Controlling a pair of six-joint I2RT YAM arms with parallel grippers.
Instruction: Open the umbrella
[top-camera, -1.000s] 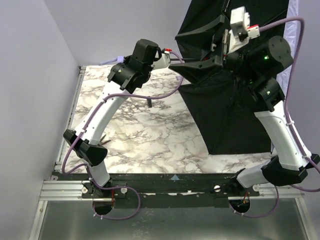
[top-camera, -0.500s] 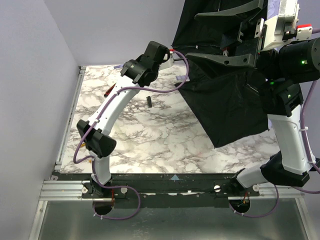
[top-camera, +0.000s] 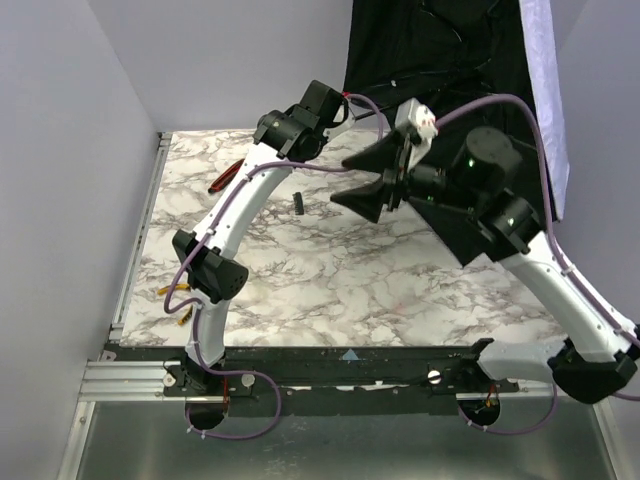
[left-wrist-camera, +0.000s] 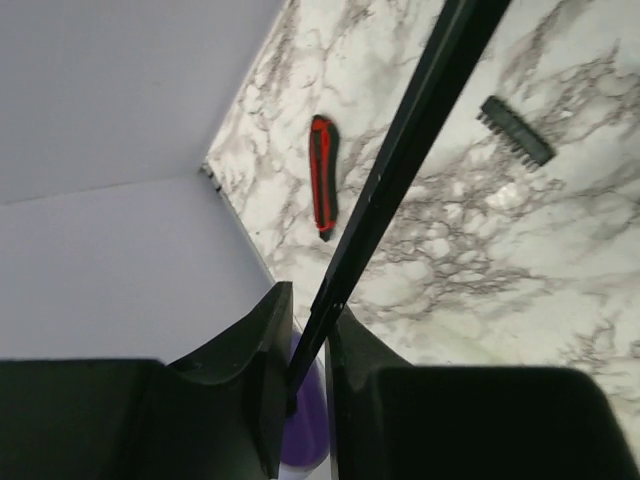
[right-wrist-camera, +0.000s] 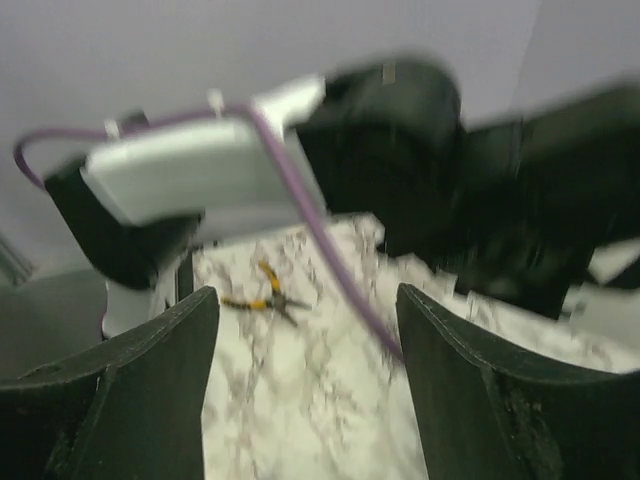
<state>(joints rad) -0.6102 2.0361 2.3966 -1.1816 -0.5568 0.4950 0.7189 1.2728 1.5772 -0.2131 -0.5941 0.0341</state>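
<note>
The umbrella (top-camera: 440, 60) is spread open at the back right, its black lining facing me and a pale lavender edge (top-camera: 538, 100) on the right. My left gripper (top-camera: 350, 110) is raised at the back and shut on the thin black shaft next to the small lavender handle (left-wrist-camera: 305, 440). In the left wrist view the thin black shaft (left-wrist-camera: 400, 160) runs up from between the shut fingers (left-wrist-camera: 260, 340). My right gripper (top-camera: 365, 180) is open and empty, below the canopy and above the table, pointing left. Its fingers (right-wrist-camera: 150, 370) frame the marble table in the blurred right wrist view.
A red-handled cutter (top-camera: 222, 178) lies at the back left, also in the left wrist view (left-wrist-camera: 322, 175). A small black strip (top-camera: 298, 204) lies mid-table. Yellow-handled pliers (top-camera: 175, 300) lie near the left edge, also in the right wrist view (right-wrist-camera: 260, 295). Walls stand at the left and back.
My right gripper has swung down, still open. The canopy has risen and spread at the back. My left arm has moved down with the handle.
</note>
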